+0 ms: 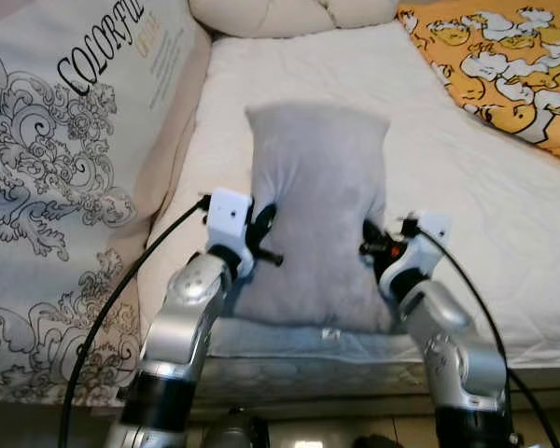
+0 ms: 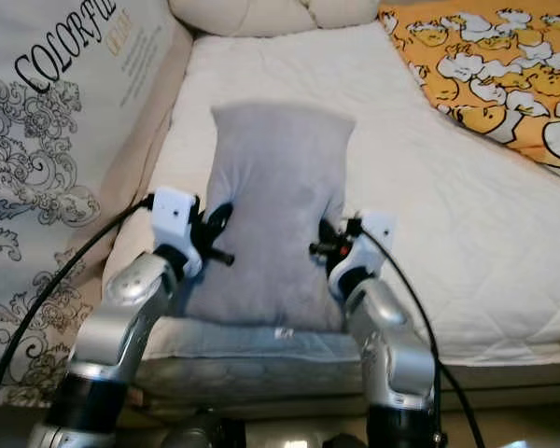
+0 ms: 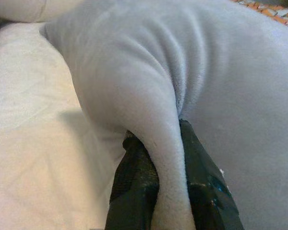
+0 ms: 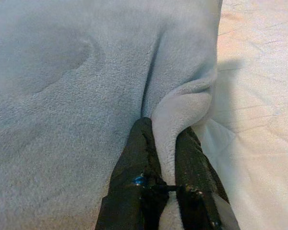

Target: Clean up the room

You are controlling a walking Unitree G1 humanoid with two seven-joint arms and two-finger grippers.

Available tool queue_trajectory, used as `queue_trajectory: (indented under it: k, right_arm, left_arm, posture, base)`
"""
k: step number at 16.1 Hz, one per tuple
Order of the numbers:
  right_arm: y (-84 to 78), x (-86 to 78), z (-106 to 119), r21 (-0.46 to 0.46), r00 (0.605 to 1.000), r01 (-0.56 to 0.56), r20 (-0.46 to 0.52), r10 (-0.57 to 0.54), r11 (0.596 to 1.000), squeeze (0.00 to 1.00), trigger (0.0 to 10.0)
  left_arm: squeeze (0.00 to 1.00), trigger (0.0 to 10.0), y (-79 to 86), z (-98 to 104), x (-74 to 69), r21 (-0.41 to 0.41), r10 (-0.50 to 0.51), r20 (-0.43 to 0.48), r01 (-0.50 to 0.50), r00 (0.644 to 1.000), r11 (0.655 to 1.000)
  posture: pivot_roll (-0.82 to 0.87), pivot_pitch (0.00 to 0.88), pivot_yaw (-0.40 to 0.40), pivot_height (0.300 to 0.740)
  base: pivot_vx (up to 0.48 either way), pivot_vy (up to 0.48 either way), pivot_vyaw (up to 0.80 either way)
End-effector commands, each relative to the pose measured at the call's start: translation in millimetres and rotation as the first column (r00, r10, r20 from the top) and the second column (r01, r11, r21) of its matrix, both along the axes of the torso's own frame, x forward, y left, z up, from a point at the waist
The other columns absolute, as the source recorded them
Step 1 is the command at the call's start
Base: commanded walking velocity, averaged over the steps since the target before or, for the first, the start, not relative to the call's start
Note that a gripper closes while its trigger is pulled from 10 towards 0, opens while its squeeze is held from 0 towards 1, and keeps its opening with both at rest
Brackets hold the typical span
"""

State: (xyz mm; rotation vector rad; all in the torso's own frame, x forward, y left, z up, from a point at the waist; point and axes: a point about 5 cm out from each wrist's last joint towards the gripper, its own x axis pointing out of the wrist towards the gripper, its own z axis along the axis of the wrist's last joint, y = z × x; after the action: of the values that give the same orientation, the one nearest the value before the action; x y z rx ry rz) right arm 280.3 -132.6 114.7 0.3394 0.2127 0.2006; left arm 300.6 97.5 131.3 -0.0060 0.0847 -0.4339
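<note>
- So the main thing here is a grey pillow (image 1: pixel 315 215), soft fleecy fabric, sitting at the near end of the bed (image 1: pixel 448 187), standing kind of upright with its top edge further up the mattress and its bottom edge right by the near edge of the bed.
- Left gripper (image 3: pixel 167 158) is clamped on the pillow's left side; in the left wrist view you can see a fold of the grey fabric squeezed between the two black fingers (image 3: pixel 134 177).
- Right gripper (image 4: pixel 168 143) does the same thing on the pillow's right side, with a roll of fabric pinched between its fingers (image 4: pixel 139 153). So both are grasping the pillow, one per side, at about the same height, roughly halfway up the pillow.
- Both silver arms come up from the bottom of the head views, with black cables looping off the wrists.
- The bed has a white quilted cover under and around the pillow.
- Off to the right on the bed there's an orange blanket (image 1: pixel 504 65) with a white cartoon duck print, well apart from the pillow.
- At the head end there's a cream cushion (image 1: pixel 280 14), also well away.
- Left of the bed is a big cream panel (image 1: pixel 65 168) with grey swirly ornaments and "COLORFUL" printed on it, running right along the mattress side.
</note>
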Motion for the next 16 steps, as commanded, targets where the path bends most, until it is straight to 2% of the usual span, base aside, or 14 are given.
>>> queue_trajectory:
  k: [1,4,16]
  right_arm:
    - [5.2,-2.0,13.8,-0.015,0.997,0.004,0.077,-0.003,1.0,0.0,10.0]
    - [3.6,-7.8,10.4,0.011,0.998,-0.021,0.052,0.021,1.0,0.0,10.0]
    - [10.2,-10.7,6.9,0.006,0.997,-0.067,0.036,0.067,0.998,0.0,10.0]
  left_arm:
    - [0.0,10.0,0.8,11.3,-3.7,0.025,0.005,0.047,-0.006,0.999,1.0]
    - [0.0,10.0,3.3,9.0,-10.1,0.025,0.021,0.027,-0.022,0.999,0.999]
    - [0.0,10.0,11.6,6.9,-23.6,0.063,0.06,0.011,-0.06,0.998,0.996]
  posture:
    - [-0.04,0.0,0.089,0.74]
    - [-0.03,0.0,0.08,0.74]
    - [0.01,0.0,0.05,0.74]
  base:
    - [0.0,0.0,0.0]
    - [0.0,0.0,0.0]
    - [0.0,0.315,0.0]
